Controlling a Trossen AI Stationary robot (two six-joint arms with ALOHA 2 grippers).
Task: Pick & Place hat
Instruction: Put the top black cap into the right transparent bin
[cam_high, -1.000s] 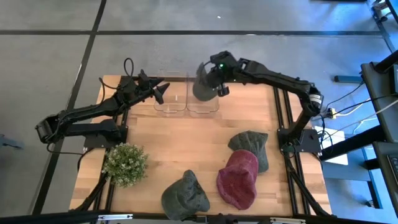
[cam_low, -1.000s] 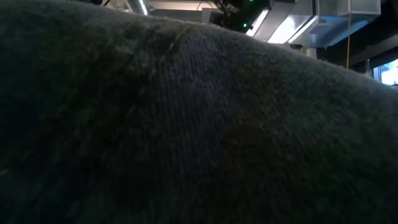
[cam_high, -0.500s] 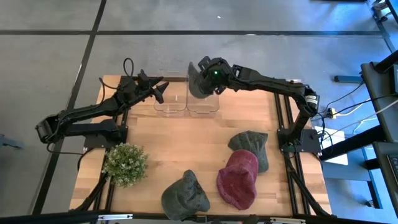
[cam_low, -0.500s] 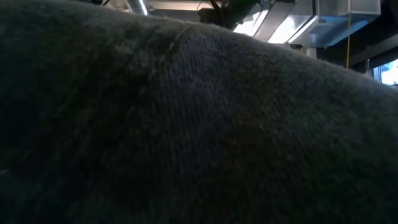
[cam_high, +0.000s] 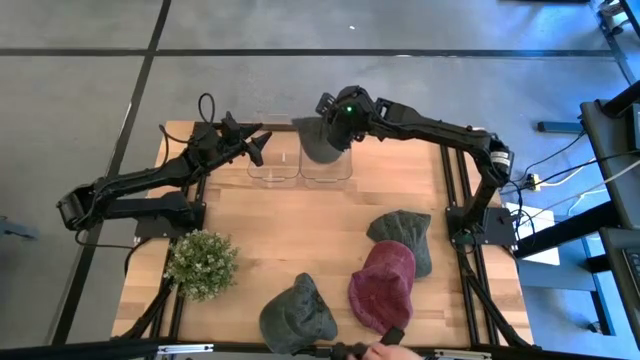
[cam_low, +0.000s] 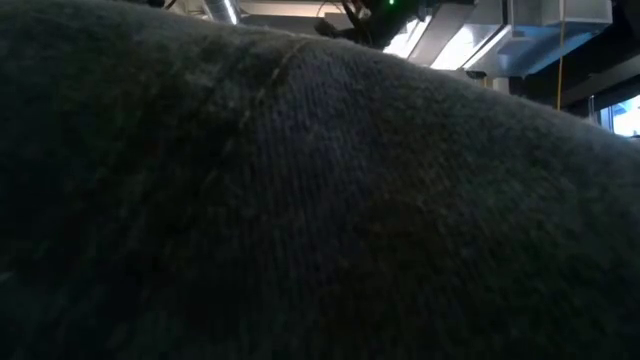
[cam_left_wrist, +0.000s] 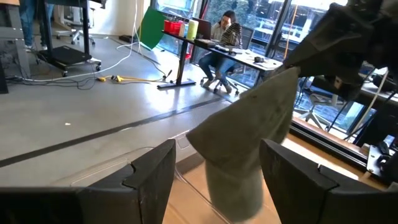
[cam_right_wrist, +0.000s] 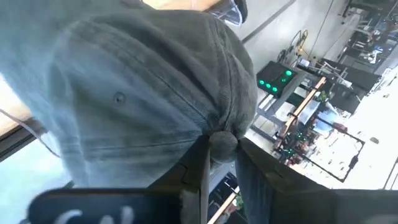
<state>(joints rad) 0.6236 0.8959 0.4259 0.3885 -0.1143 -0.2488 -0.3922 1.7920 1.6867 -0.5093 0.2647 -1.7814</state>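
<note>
A grey cap (cam_high: 318, 142) hangs from my right gripper (cam_high: 340, 120) above the two clear bins (cam_high: 300, 165) at the table's far edge. In the right wrist view the cap (cam_right_wrist: 137, 93) fills the picture ahead of the shut gripper (cam_right_wrist: 221, 155). My left gripper (cam_high: 258, 143) waits open beside the left bin; its wrist view shows the open gripper (cam_left_wrist: 217, 155) facing the hanging cap (cam_left_wrist: 249, 143). Three more hats lie near the table's near right: grey-green (cam_high: 403, 238), red (cam_high: 383, 288), grey (cam_high: 297, 315). My right gripper pinches a bunched bit of the cap's cloth (cam_right_wrist: 222, 142) between its two fingers, at the cap's upper end. It comes at a slant from the right. The cap is lifted clear and hangs slack below the fingers (cam_left_wrist: 348, 37), over the bins.
A potted plant (cam_high: 202, 263) stands at the table's near left. A person's hand (cam_high: 378, 350) shows at the near edge by the red hat. Dark cloth (cam_low: 300, 200) close to the low camera blocks nearly all of that view. Bare wood (cam_high: 290, 230) lies mid-table.
My right gripper has shifted a little toward the table's left and turned at the wrist, staying shut; the hanging cap has swung and turned over the bins. A person's hand has come in at the near edge.
</note>
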